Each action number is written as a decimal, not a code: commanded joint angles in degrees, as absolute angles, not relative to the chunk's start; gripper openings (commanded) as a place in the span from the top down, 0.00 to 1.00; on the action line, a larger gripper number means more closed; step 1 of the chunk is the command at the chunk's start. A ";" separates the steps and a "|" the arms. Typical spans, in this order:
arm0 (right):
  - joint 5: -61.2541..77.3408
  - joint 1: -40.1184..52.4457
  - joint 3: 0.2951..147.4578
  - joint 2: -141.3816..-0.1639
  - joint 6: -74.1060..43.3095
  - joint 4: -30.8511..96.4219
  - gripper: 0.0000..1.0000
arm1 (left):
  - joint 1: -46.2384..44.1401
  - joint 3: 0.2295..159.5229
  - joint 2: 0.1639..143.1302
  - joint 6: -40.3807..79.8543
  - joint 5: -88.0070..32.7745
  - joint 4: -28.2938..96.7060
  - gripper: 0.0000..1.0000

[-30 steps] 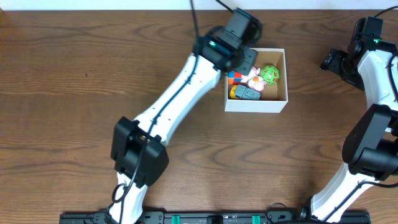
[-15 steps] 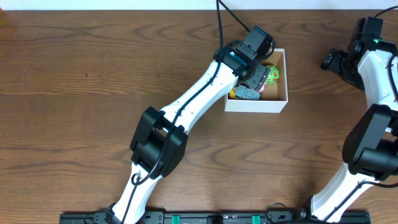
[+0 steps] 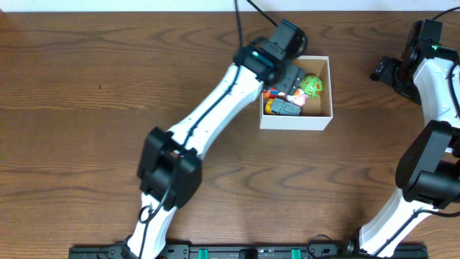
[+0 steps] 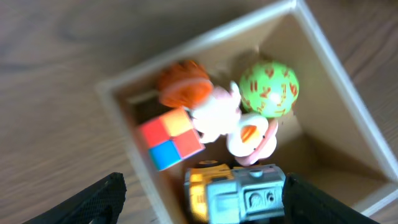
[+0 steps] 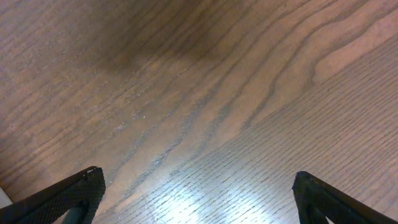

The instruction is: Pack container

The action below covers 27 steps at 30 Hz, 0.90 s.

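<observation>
Container (image 3: 296, 121) sits on the worktop (image 3: 86, 108), right of centre, holding a ball (image 4: 268, 87), cube (image 4: 169, 138) and truck (image 4: 239, 194). Left jaws hang spread and empty above it; right jaws, also spread, face worktop well apart.

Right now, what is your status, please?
Left gripper open, empty, above container. Right gripper open, empty, over table. Toys inside container. Nothing in the way.
</observation>
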<state>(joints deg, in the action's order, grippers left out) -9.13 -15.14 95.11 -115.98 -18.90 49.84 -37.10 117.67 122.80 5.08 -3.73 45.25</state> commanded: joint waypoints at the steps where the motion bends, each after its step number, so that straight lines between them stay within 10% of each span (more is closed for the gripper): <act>1: -10.07 -15.57 95.09 -116.18 -19.70 49.74 0.01 | -34.54 118.06 118.26 4.97 -3.40 46.26 0.18; 27: -10.07 -15.57 95.09 -116.18 -19.70 49.74 0.01 | -16.10 116.57 107.61 6.26 3.73 72.60 0.13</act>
